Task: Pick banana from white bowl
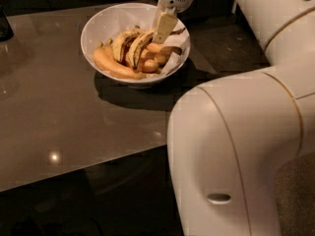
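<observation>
The white bowl (101, 26) stands at the back of the dark table and holds several bananas. The streaked banana (140, 46) leans up out of the pile, its upper end at my gripper (161, 37) and its dark stem (178, 32) sticking out to the right of it. My gripper reaches down into the bowl from above and is shut on that banana's upper end. A second streaked banana (121, 43) lies just left of it. Smooth orange-yellow bananas (114, 67) lie beneath.
My own white arm (246, 132) fills the right side and front right. The glossy brown table (54, 112) stretches left and forward from the bowl. A dark object (5, 23) stands at the far left edge. The table's front edge runs across the lower left.
</observation>
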Robot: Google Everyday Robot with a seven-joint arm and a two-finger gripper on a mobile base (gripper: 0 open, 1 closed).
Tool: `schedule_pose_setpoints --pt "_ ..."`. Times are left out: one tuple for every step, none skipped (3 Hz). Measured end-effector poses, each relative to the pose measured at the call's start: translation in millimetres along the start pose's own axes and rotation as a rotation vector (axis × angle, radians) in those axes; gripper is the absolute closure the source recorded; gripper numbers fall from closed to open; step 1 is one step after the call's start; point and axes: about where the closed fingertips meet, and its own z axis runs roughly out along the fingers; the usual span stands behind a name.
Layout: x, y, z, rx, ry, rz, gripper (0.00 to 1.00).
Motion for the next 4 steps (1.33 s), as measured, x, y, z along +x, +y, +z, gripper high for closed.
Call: schedule_pose_setpoints --pt "-6 17 -20 0.034 -0.074 -0.064 1.0" --pt "-6 17 -21 0.035 -0.074 -0.064 1.0" --pt "-13 34 -38 0.063 -0.102 -0.058 1.0" --pt "-21 67 -68 0.137 -0.156 -0.038 1.0"
